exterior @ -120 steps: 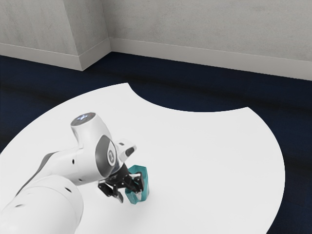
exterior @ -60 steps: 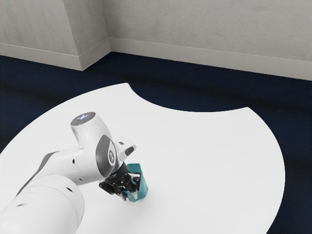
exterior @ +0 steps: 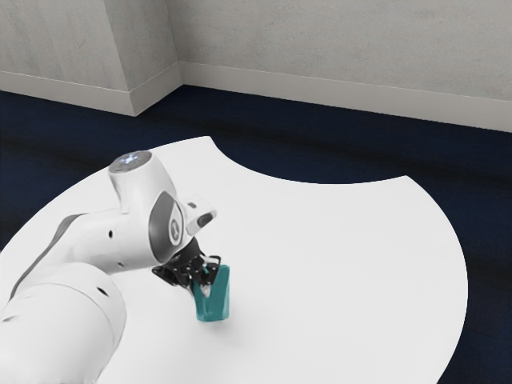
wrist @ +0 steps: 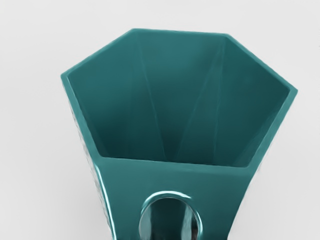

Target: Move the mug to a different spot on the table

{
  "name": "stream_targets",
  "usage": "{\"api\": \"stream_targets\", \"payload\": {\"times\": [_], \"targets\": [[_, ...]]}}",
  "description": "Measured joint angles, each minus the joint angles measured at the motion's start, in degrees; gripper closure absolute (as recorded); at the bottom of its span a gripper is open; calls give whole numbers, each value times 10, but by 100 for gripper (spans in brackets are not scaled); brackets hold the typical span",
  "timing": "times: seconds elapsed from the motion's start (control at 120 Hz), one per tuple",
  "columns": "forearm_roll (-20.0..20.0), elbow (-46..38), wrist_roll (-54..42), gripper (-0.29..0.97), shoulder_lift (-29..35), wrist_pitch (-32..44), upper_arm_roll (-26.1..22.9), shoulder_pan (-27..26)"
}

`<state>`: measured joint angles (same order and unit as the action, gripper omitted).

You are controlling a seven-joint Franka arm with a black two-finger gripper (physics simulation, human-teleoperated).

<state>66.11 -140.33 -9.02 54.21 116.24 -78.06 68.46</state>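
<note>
A teal six-sided mug (exterior: 214,296) tapers toward its base and stands roughly upright near the front of the white table (exterior: 336,240). My black gripper (exterior: 203,274) is at the mug's upper edge on the arm side and is shut on it. From the wrist view I look down into the mug's empty opening (wrist: 175,105), with its round handle (wrist: 170,217) closest to my hand. The base sits at or just above the tabletop; I cannot tell which.
The table has a curved cut-out at its far edge (exterior: 264,172), with dark blue floor (exterior: 336,136) beyond. My white arm (exterior: 88,256) covers the table's near part at the exterior view's left. Open tabletop spreads toward the exterior view's right.
My hand has risen and drawn back toward the exterior view's left with the mug. The mug has come from a tilt to nearly upright.
</note>
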Motion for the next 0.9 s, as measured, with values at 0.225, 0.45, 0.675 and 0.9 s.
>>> {"api": "stream_targets", "payload": {"times": [0.225,0.45,0.675,0.9], "targets": [[-47,39,-14,64,1,7,11,30],[-51,51,-47,64,23,67,9,85],[170,-27,-146,65,154,131,-25,90],[364,-77,-258,65,279,121,-91,83]]}}
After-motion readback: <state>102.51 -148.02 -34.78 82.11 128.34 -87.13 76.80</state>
